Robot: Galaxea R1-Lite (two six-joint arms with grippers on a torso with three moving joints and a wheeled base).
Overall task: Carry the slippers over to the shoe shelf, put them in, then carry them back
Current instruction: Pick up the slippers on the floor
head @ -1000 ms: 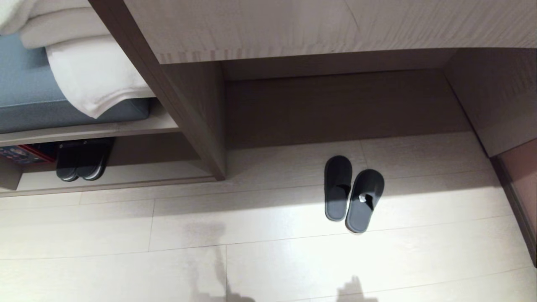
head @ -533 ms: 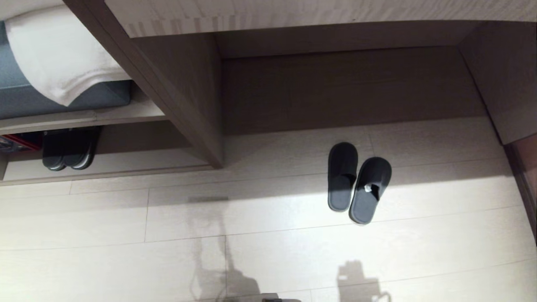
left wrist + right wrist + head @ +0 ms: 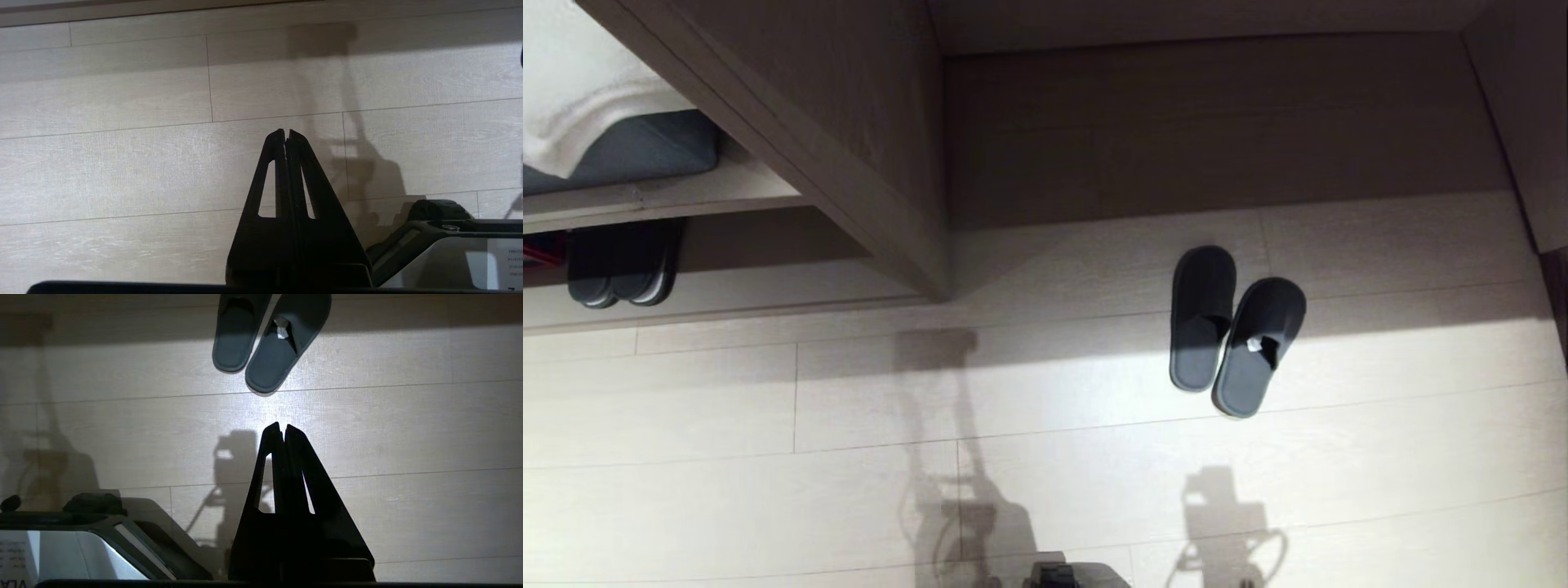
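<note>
A pair of dark slippers [image 3: 1233,331] lies side by side on the pale wood floor [image 3: 1045,425], between three and four o'clock from the view's centre. Left gripper [image 3: 286,131] and right gripper [image 3: 282,425] have clenched, empty fingers. A label on the robot's base is unreadable.

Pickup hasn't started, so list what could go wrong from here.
1. The slippers lie angled, heels touching; gripping one could drag the other.
2. Another dark pair already sits in the shoe shelf, so they could be mistaken for the target or be bumped when placing.
3. Both the left gripper and right gripper are shut; reaching without opening would just push the slippers across the floor.
</note>
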